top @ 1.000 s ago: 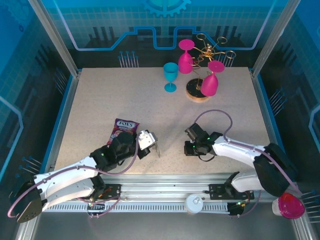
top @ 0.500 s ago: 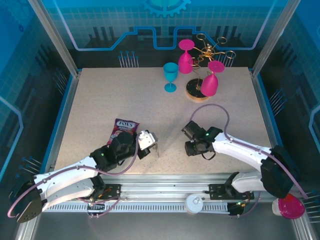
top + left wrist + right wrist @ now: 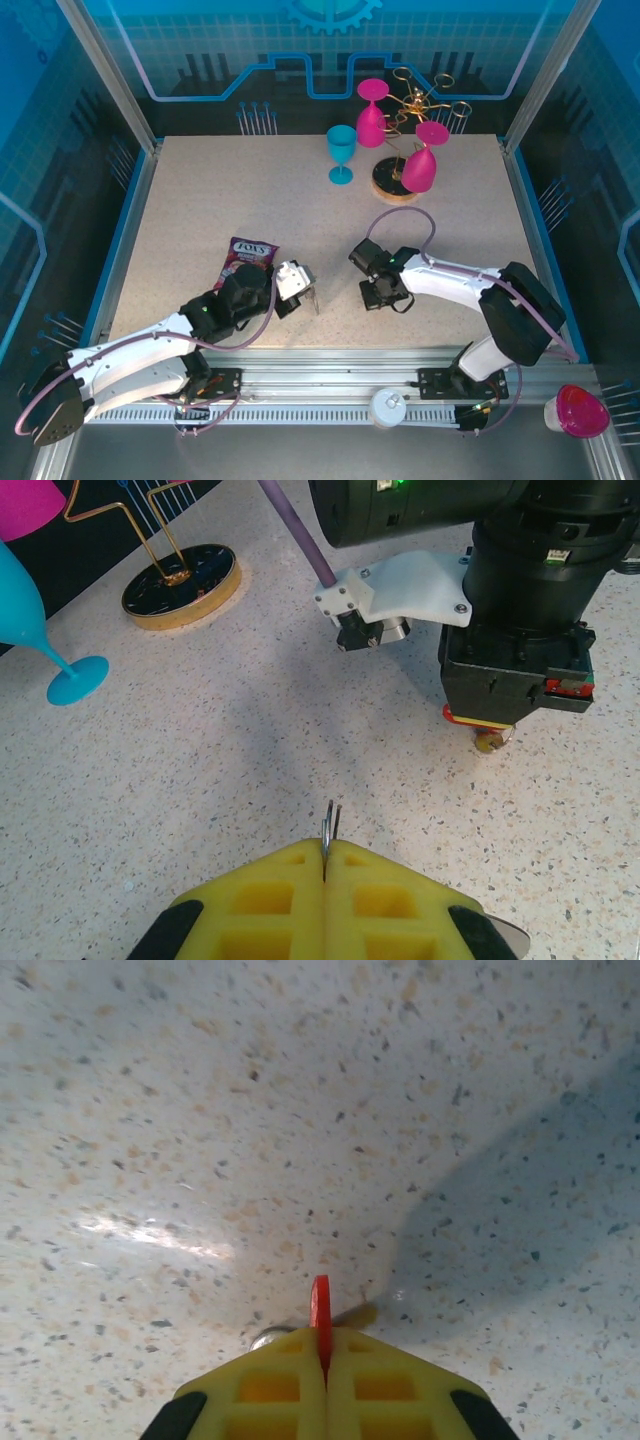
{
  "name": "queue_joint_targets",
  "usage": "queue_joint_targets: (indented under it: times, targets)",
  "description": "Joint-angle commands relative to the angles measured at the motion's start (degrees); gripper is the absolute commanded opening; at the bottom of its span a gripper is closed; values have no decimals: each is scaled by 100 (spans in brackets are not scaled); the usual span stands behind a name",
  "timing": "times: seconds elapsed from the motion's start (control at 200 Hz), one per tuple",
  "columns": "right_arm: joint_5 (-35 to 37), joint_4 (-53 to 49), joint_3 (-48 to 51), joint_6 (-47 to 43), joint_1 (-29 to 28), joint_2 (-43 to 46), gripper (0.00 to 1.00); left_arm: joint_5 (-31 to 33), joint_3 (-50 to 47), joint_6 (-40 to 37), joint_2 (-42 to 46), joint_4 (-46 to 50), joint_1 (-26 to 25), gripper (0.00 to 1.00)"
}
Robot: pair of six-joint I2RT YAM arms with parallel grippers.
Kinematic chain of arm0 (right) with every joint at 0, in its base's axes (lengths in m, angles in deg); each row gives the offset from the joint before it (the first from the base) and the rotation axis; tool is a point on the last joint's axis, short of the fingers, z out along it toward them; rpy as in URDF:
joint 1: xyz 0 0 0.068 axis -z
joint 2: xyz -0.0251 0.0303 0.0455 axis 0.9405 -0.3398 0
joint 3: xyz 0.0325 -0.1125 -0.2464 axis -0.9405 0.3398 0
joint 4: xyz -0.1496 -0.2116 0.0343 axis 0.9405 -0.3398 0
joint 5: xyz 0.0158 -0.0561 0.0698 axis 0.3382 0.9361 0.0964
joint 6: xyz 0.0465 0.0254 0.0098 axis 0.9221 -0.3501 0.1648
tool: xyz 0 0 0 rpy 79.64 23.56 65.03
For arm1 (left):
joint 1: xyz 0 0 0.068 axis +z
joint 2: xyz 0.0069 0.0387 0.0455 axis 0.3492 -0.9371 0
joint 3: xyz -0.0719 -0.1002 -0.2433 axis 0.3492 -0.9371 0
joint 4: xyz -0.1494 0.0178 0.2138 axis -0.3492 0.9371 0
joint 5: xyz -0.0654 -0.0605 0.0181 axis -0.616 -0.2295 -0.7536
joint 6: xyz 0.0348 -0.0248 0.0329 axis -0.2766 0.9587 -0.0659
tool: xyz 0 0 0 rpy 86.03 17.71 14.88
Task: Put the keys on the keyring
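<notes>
My left gripper (image 3: 325,848) is shut on the keyring (image 3: 329,824), whose thin silver wire edge pokes up from between the yellow pads. In the top view it (image 3: 303,287) holds that thin metal piece (image 3: 315,297) well above the table. My right gripper (image 3: 322,1335) is shut on the keys: the red tag (image 3: 320,1310) stands edge-on between its pads, with a silver bit (image 3: 264,1338) beside it at the table surface. In the left wrist view the right gripper (image 3: 480,730) points straight down, the red tag (image 3: 468,717) at its tip. The two grippers are a short gap apart.
A purple snack packet (image 3: 250,254) lies just behind the left arm. At the back stand a teal goblet (image 3: 341,153) and a gold wire rack (image 3: 398,185) carrying pink glasses (image 3: 421,170). A pink cup (image 3: 577,410) sits off the table at the near right.
My right gripper has moved left across the table, nearer to the left gripper. The left arm and the keyring have stayed put.
</notes>
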Motion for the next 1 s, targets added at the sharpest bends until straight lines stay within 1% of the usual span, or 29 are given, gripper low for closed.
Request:
queue_joint_targets:
  times: [0.0,0.075,0.11,0.25,0.315,0.345,0.385,0.405,0.465,0.545,0.585,0.71,0.836,0.901,0.996]
  targets:
    - [-410,230,-290,28,-97,433,0,-137,-20,-63,90,-167,-12,0]
    - [-756,568,-205,183,-81,681,0,-140,-24,-58,67,-183,-13,0]
    - [-832,688,15,299,-44,743,0,-135,-21,-59,64,-189,-12,0]
    - [-1229,1237,623,678,411,739,0,-153,-17,-59,38,-187,-18,0]
    - [-1304,1367,834,784,564,698,1,-154,-16,-58,47,-176,-12,0]
    - [-1279,1363,894,795,626,701,5,-155,-11,-62,53,-168,-12,0]
    - [-1170,1253,941,794,693,708,17,-144,-9,-58,55,-167,-12,0]
    - [-1103,1170,944,768,727,719,22,-140,-16,-58,55,-167,-12,0]
    - [-775,829,914,654,792,822,31,-151,-16,-62,63,-167,-13,0]
    - [-306,379,806,449,795,1059,46,-155,-14,-66,64,-169,-12,0]
    - [-175,223,756,326,780,1168,50,-164,-7,-69,55,-174,-12,0]
    - [331,-364,515,93,534,1173,50,-177,2,-87,44,-176,-12,0]
    - [914,-803,281,-82,5,1033,43,-174,14,-89,70,-133,-13,0]
    - [910,-956,192,-111,-130,904,40,-167,6,-86,85,-128,-13,0]
    - [815,-966,273,-1,-127,940,36,-155,10,-83,95,-121,-12,0]
